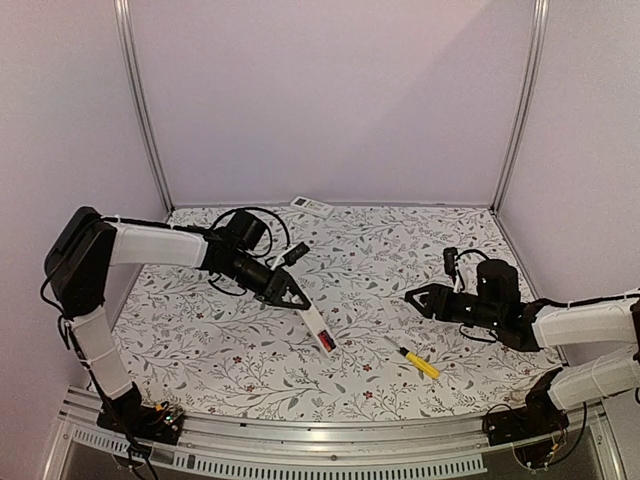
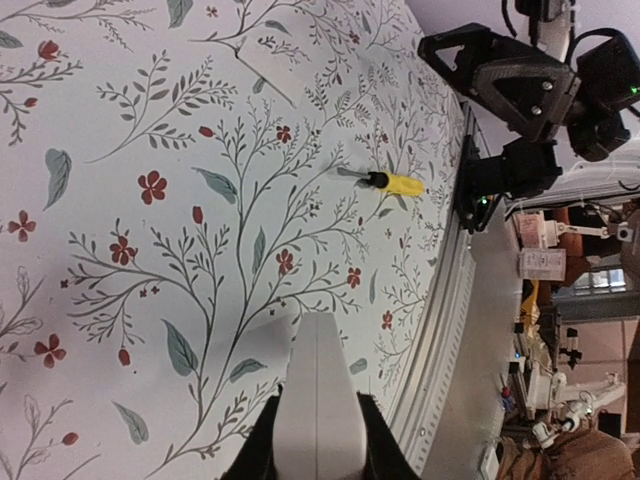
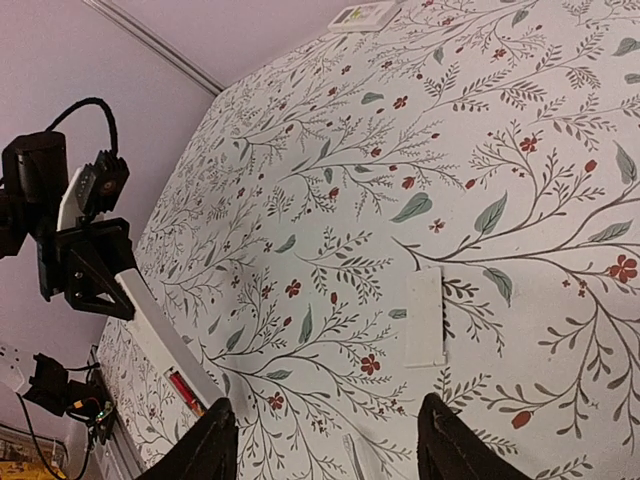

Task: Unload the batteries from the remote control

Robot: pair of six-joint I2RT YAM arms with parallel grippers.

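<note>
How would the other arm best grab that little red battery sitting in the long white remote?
Probably from above, pinching the red battery across its round sides. The remote control, held at one end by the left gripper, has its open compartment facing up near the free end. The open right gripper is free.

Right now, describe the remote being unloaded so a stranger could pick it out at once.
On the floral table, find the left gripper: the slim white remote control sticks out of it toward the near edge. Unlike the broader remote by the back wall, it is gripped, with a reddish battery showing near its free end.
</note>
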